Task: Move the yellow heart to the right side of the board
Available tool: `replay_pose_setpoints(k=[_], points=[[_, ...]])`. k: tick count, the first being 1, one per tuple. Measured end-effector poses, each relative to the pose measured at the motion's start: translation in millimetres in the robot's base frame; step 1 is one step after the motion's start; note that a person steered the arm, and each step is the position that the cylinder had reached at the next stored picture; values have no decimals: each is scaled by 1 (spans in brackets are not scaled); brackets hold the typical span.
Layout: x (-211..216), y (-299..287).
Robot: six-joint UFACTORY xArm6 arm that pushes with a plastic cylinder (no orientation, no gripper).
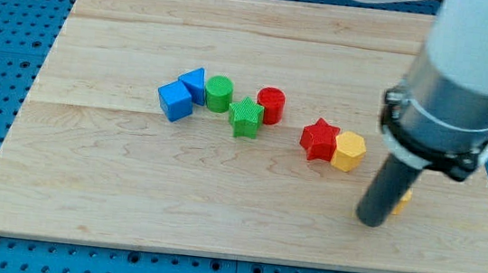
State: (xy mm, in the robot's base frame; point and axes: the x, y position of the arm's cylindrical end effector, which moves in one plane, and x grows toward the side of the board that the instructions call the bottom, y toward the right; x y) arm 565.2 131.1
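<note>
A yellow heart (403,200) is being pushed along a wooden board (128,206) toward the view's right, though only a sliver of yellow is being shown, since the block is being hidden behind the dark rod; its shape cannot be confirmed. My tip (371,220) is being pressed down right against that sliver, on its left, apparently so the block is driven rightward. No gripper is being carried, so nothing is being clasped. Just up and left, a red star (319,139) is being touched by a yellow hexagon (349,152). Further left, a red cylinder (271,105), green star (246,117), green cylinder (218,93) and two blue blocks (182,94) are being left clustered.
</note>
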Motion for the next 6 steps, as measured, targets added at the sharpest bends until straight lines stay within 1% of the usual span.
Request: replay_pose_setpoints(k=[1,2,6], points=[[3,-23],[-24,-10],[-25,12]])
